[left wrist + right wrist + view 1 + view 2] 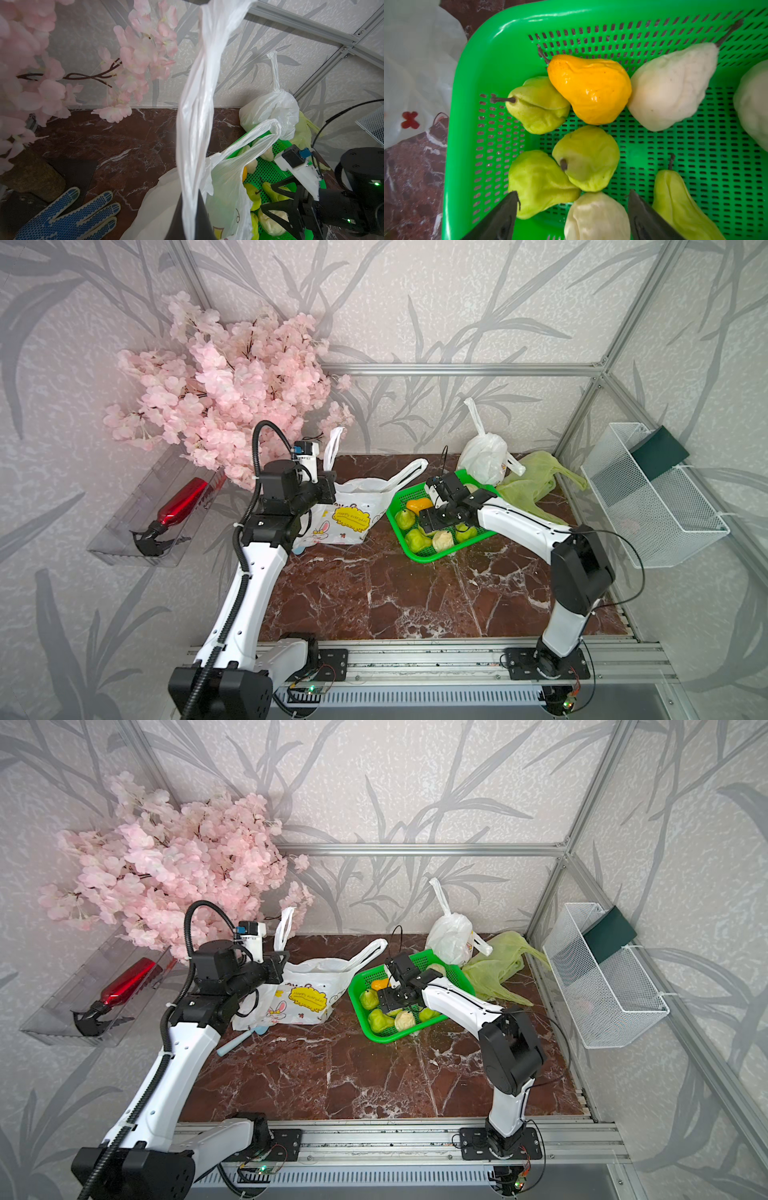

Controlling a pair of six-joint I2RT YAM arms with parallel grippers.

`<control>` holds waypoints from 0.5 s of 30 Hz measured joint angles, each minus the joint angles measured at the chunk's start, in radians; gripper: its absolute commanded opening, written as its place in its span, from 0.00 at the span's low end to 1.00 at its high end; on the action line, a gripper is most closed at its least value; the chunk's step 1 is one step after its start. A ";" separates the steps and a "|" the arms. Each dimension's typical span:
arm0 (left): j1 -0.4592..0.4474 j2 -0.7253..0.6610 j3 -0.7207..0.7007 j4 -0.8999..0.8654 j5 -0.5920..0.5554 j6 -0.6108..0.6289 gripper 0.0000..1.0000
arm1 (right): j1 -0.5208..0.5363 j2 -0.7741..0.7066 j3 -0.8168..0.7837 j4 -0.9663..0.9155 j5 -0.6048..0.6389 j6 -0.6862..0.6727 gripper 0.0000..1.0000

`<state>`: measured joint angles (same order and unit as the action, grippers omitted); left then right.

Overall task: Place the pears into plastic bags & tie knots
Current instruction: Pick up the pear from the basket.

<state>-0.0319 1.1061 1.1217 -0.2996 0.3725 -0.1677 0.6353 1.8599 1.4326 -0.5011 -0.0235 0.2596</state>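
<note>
1. Left wall: a clear tray (120, 547) carries a red spray bottle (178, 506). A pink blossom branch (224, 385) spreads above it.
2. The left gripper (329, 482) is clenched on one handle (195, 124) of the printed white bag (345, 522). This handle rises upright from the jaws. The bag body lies on the marble table (374, 593), and its second handle (409, 472) reaches toward the near corner of the green basket (428, 559).
3. The green basket sits on the table, just right of the printed bag. The right wrist view shows loose pears in it: one orange pear (589, 89), four green pears (585, 158) and three cream pears (670, 87).
4. The right gripper (573, 192) hangs over the basket, jaws spread wide and grasping nothing. The nearest cream pear (596, 216) lies below, between the two fingers.
5. Behind the basket stands the tied white bag (484, 460), bulging and closed at the top by a knot (277, 90). It touches the basket's far corner.
6. Just right of it, the yellow-green bag (528, 485) lies crumpled and flat on the table.
7. Right wall: a white wire basket (656, 510) is mounted on the frame.
</note>
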 measured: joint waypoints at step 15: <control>0.000 -0.037 -0.093 0.092 0.046 -0.023 0.00 | 0.019 -0.047 -0.042 0.066 0.154 -0.021 0.25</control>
<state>-0.0315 1.0691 1.0283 -0.2077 0.4187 -0.1905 0.6548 1.8133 1.3903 -0.4355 0.1310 0.2390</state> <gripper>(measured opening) 0.048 0.298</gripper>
